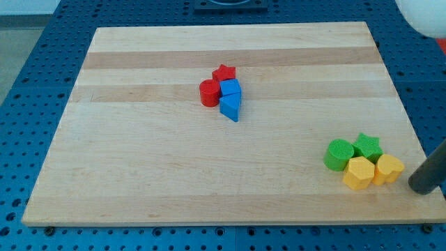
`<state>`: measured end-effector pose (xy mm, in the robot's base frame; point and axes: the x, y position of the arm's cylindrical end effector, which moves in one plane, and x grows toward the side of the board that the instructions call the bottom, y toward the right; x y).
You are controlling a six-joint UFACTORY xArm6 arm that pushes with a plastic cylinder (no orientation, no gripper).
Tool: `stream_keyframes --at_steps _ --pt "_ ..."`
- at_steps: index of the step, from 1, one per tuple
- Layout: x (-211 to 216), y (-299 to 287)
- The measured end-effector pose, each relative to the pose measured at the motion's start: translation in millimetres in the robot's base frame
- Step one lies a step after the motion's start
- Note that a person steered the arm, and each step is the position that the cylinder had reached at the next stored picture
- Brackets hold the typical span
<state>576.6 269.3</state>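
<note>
My tip (420, 187) rests on the wooden board (139, 160) at the view's lower right edge, the dark rod rising to the right. It stands just right of the yellow block (389, 168), apart from it by a small gap. A yellow hexagon block (359, 173) lies next to that one on its left. Behind them sit a green cylinder (339, 154) and a green star block (367, 146). Far off, near the board's centre top, a red star (224, 72), a red cylinder (209, 93), a blue cube (231, 88) and a blue triangular block (231, 106) cluster together.
The board lies on a blue perforated table (42, 63). A white rounded object (425, 17) shows at the view's top right corner. A dark base (230, 5) is at the top centre.
</note>
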Motion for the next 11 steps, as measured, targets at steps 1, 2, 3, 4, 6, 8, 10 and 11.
stream_keyframes --at_steps 1,2,3,4,6,8,10,11 --pt "-0.6 -5.4" --pt "-0.5 -23.5" --pt "-0.5 -44.1" --pt "-0.6 -62.0" --pt "-1.2 -39.7" --pt "-19.0 -5.8" --pt "-25.9 -25.2" --pt "-25.9 -42.0"
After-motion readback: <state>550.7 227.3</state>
